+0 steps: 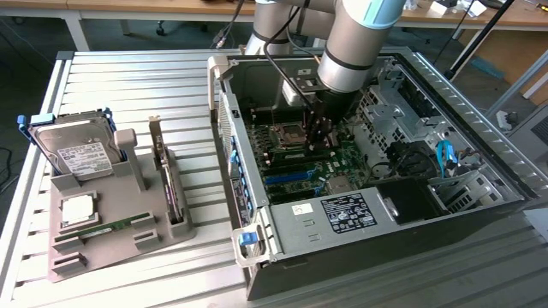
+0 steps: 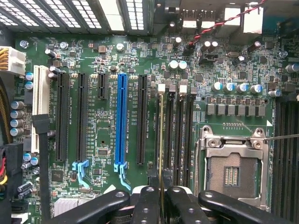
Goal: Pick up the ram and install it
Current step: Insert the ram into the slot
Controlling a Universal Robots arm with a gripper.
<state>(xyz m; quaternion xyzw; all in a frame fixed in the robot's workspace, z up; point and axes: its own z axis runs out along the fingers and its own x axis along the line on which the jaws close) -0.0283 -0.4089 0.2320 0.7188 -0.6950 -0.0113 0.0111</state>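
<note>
Soft, even light on the desk [image 1: 128, 70]; the case [image 1: 283, 237] around the tool [image 1: 319, 138] sits dimmer; beyond it, vents [image 2: 107, 14] glare white.

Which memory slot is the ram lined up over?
The outermost memory slot, next to the long black expansion slot and farthest from the CPU socket; the ram runs along it.

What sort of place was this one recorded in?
Probably a robotics lab or workshop: an opened computer case lies on a slatted metal table, a grey holder keeps spare parts beside it, and work desks stand behind.
</note>
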